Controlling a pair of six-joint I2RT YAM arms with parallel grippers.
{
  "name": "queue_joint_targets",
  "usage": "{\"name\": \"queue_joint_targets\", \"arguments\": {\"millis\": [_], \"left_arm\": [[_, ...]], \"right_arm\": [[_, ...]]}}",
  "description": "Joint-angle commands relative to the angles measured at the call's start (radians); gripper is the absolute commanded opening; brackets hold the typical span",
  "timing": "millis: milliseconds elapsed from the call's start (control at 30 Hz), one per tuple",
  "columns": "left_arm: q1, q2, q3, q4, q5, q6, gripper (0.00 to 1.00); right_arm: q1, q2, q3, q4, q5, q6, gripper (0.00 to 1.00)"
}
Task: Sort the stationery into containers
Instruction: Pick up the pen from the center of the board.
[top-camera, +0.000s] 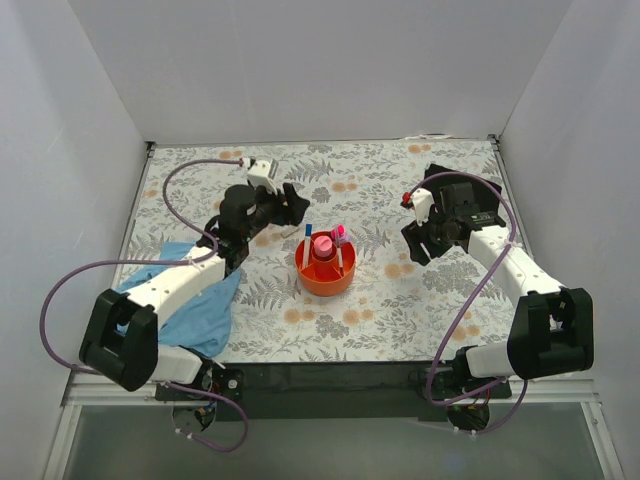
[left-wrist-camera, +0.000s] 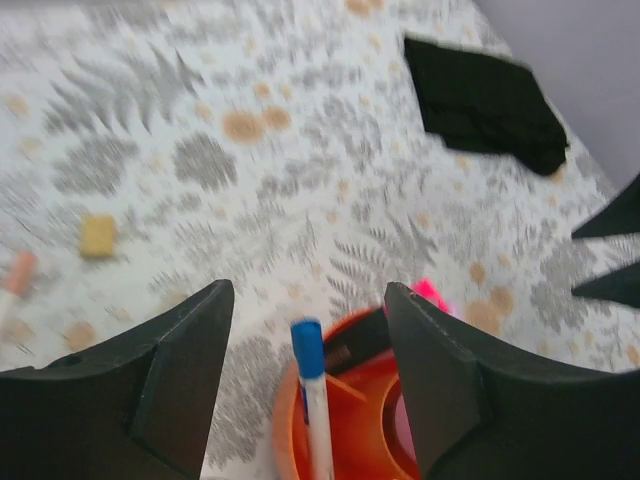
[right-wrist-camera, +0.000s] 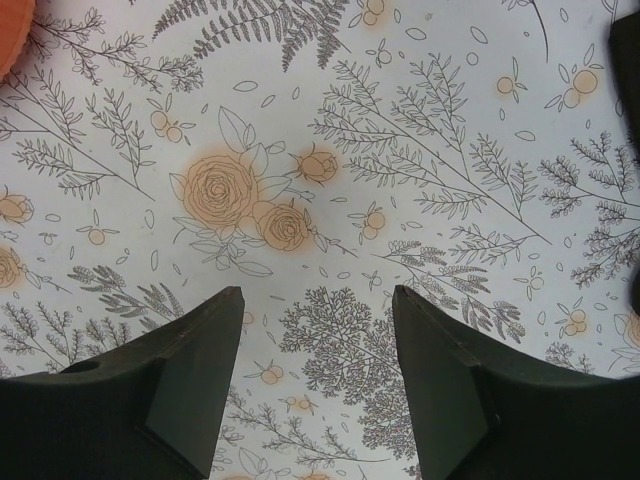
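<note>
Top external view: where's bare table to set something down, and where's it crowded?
Free: the far strip of table between the left tool and right tool; the near strip between the blue cloth and the right arm's base. Crowded: around the orange organizer, where the left tool hovers.

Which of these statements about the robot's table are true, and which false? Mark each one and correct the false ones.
1. The organizer is orange. True.
2. The right gripper holds a pen. False: it is open and empty.
3. A blue-capped pen stands in the organizer. True.
4. The blue cloth lies by the right arm. False: it lies under the left arm.
5. A tan block lies outside the organizer. True.
</note>
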Motion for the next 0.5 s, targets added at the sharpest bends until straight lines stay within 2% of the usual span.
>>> {"name": "queue_joint_targets", "arguments": {"millis": [0, 167, 200, 300, 333, 367, 467], "left_arm": [[0.043, -0.084, 0.175, -0.154, -0.158, 0.185, 0.64], [0.121, 0.031, 0.324, -0.430, -0.143, 0.360, 0.65], [0.138, 0.065, 0.352, -0.476, -0.070, 0.377, 0.64], [0.189, 0.206, 0.479, -0.628, -0.010, 0.441, 0.61], [0.198, 0.306, 0.525, -0.726, 0.001, 0.452, 0.58], [0.218, 0.353, 0.604, -0.765, 0.015, 0.476, 0.58], [0.255, 0.477, 0.706, -0.842, 0.046, 0.519, 0.54]], "right_arm": [[-0.006, 0.007, -0.006, 0.030, -0.035, 0.006, 0.70], [-0.004, 0.036, 0.009, 0.053, -0.062, 0.012, 0.70], [-0.006, 0.041, 0.018, 0.054, -0.065, 0.012, 0.70], [-0.006, 0.053, 0.031, 0.054, -0.073, 0.009, 0.70], [-0.004, 0.056, 0.034, 0.054, -0.076, 0.009, 0.70], [-0.006, 0.056, 0.035, 0.056, -0.079, 0.010, 0.70], [-0.006, 0.050, 0.023, 0.062, -0.084, 0.013, 0.70]]}}
